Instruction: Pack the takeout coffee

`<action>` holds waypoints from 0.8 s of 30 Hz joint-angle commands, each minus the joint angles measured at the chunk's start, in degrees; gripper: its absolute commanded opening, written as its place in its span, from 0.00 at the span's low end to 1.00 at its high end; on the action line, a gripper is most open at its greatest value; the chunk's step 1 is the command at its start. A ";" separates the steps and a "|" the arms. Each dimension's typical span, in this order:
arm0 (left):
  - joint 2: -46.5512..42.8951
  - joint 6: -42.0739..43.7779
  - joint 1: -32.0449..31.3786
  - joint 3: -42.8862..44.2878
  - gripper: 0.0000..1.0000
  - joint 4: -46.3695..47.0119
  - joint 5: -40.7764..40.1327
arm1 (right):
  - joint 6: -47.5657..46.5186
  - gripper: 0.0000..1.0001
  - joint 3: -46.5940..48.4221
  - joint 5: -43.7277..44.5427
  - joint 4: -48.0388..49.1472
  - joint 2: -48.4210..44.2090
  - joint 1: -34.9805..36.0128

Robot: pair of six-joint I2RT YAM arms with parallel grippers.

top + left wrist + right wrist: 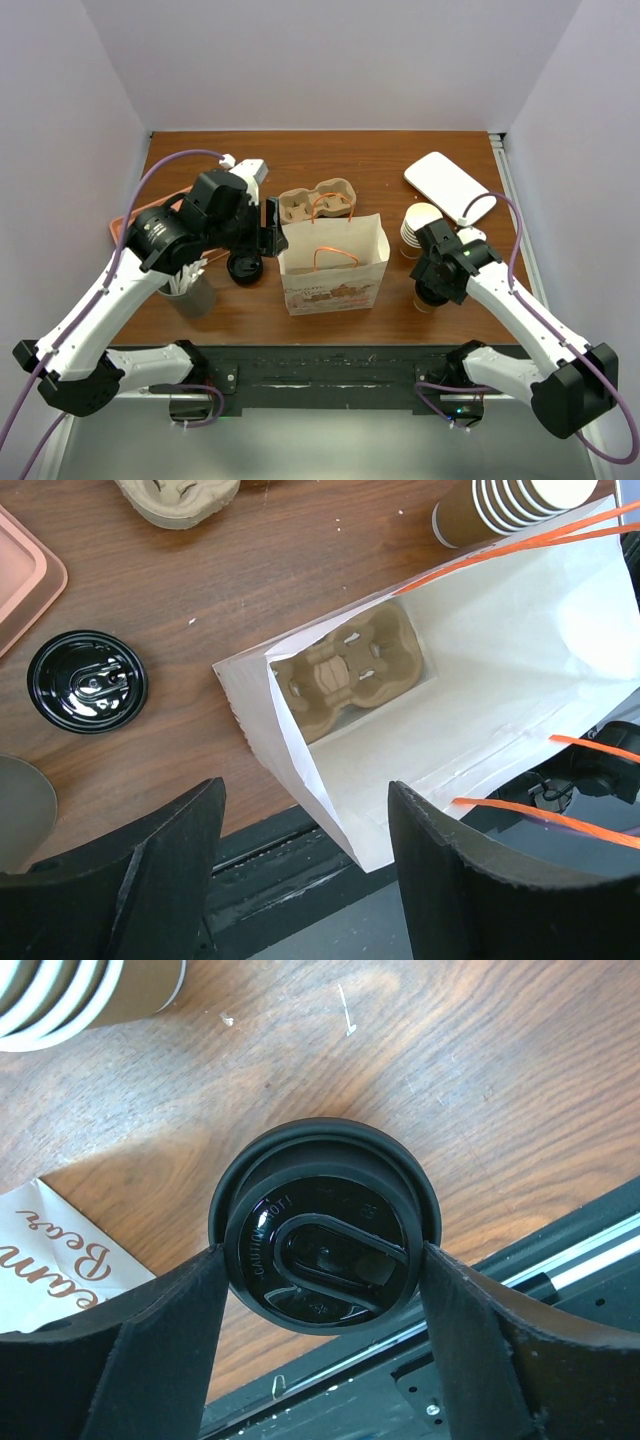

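Left gripper [305,805] wide, nothing held, over bag [335,285] 9 o'clock rim. Loose lid [87,680] at bag's 9 o'clock, bare wood around it. Bag upright, open; cup carrier [350,670] flat on bottom. Coffee [325,1230] at bag's 3 o'clock, near table [380,160] front edge, cup stack [420,225] at its 12. Right gripper [325,1265] is closing on its sides.

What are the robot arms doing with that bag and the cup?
They are packing a coffee. The right gripper is closing on the takeout coffee at its lid; the cup stands on the table beside the paper bag. The left gripper hangs open at the bag's edge. A cardboard cup carrier lies at the bag's bottom.
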 commanded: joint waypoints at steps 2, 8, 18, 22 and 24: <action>0.56 -2.23 0.49 2.05 0.70 1.58 0.93 | -0.67 0.69 -0.59 2.43 2.37 -0.35 -0.16; 2.40 -3.90 0.49 1.79 0.66 1.14 2.52 | -4.18 0.50 2.48 3.48 1.24 -0.69 -0.16; 4.16 -2.85 0.49 -0.93 0.57 1.32 2.08 | -11.74 0.45 16.98 5.33 -7.55 -3.77 -0.16; 6.09 -0.84 0.49 0.73 0.52 0.44 0.94 | -16.04 0.42 23.75 3.57 -10.01 -4.30 -0.16; 7.24 -0.13 0.41 1.79 0.52 -0.52 0.07 | -19.73 0.40 29.36 3.83 -11.94 -3.08 -0.16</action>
